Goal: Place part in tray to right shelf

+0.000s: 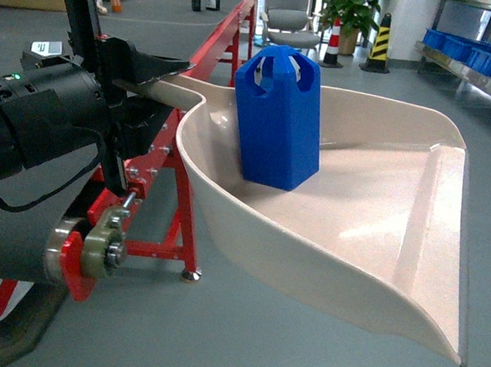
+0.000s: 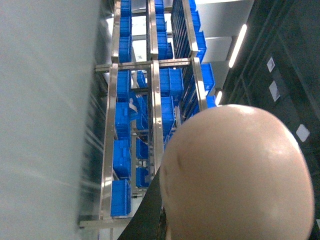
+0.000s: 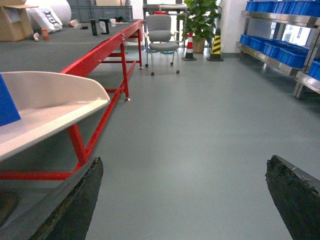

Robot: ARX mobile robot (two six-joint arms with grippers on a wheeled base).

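Head view shows your left gripper (image 1: pixel 147 78) clenched on the tray (image 1: pixel 410 247) handle at eleven o'clock, the part (image 1: pixel 278 118) upright inside, right gripper (image 3: pixel 185 200) spread empty: keep it level toward the right shelf (image 1: pixel 472 61) at two o'clock.

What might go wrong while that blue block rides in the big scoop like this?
The part stands upright and loose in the tray, whose front edge is open, so a tilt or jolt could tip it or slide it out onto the floor. Also, only the left gripper holds the tray, by the end of its long handle; the right gripper hangs open and empty. Held so far out, the scoop may sag or twist.
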